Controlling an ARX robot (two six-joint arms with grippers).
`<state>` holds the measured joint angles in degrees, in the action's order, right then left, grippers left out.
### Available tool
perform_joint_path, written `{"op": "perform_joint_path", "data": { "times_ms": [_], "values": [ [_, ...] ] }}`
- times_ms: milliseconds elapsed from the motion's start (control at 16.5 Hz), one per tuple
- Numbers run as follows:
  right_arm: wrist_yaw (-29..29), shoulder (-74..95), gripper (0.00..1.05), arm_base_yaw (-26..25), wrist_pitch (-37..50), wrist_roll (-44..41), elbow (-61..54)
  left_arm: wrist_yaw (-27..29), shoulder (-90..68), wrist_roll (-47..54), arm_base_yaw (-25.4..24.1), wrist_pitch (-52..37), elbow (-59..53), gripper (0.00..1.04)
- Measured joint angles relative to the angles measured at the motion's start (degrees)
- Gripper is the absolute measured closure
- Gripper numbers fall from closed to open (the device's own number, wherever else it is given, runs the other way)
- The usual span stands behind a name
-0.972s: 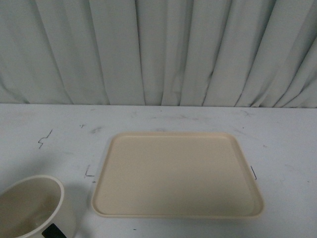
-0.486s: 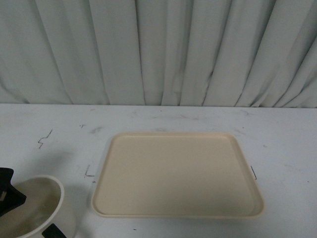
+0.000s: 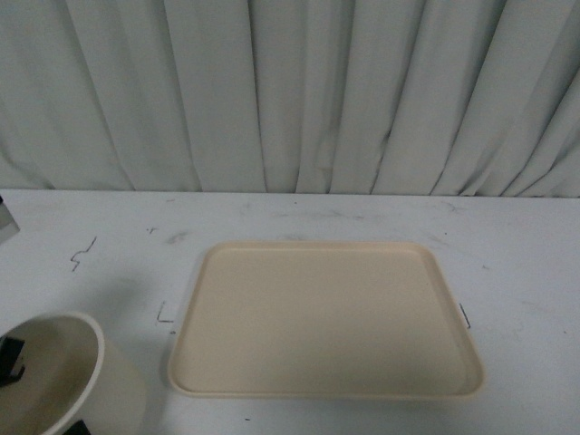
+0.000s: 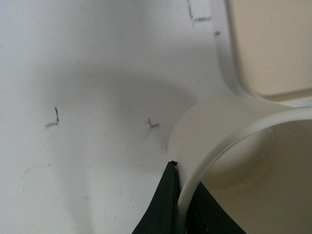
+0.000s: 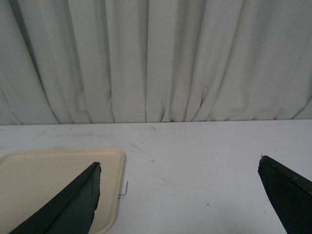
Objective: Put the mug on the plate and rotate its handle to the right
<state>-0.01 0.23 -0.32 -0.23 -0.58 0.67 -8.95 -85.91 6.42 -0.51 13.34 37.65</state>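
The white mug (image 3: 68, 376) is at the near left of the table, left of the beige plate (image 3: 326, 317) and apart from it. My left gripper (image 4: 183, 207) is shut on the mug's rim (image 4: 219, 141), with one black finger (image 4: 163, 204) outside the wall and the other inside. A bit of it shows in the front view (image 3: 11, 358). The mug's face is hidden, and only a dark sliver at the bottom edge of the front view may be the handle. My right gripper (image 5: 178, 195) is open and empty above the table, right of the plate (image 5: 48, 180).
A grey-white curtain (image 3: 290, 91) hangs along the table's far edge. Small black corner marks (image 3: 163, 317) sit on the white table beside the plate's left and right edges. The plate's corner (image 4: 273, 48) lies just beyond the mug in the left wrist view.
My left gripper has come in from the left and closed on the mug's rim. The mug has shifted slightly left, and its black handle has nearly left the front view.
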Motion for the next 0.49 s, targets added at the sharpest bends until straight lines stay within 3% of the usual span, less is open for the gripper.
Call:
{"op": "perform_joint_path", "data": {
  "times_ms": [61,182,486],
  "values": [
    [0.00,0.00,0.06,0.00,0.00,0.00,0.00,0.55,0.15,-0.52,8.07,2.23,10.93,1.02],
    [0.00,0.00,0.06,0.00,0.00,-0.02,0.00,2.16,-7.63,-0.33,16.66,2.56,20.26,1.02],
    [0.00,0.00,0.06,0.00,0.00,-0.02,0.00,3.43,-22.08,1.79,25.33,4.92,33.66,1.02]
  ]
}}
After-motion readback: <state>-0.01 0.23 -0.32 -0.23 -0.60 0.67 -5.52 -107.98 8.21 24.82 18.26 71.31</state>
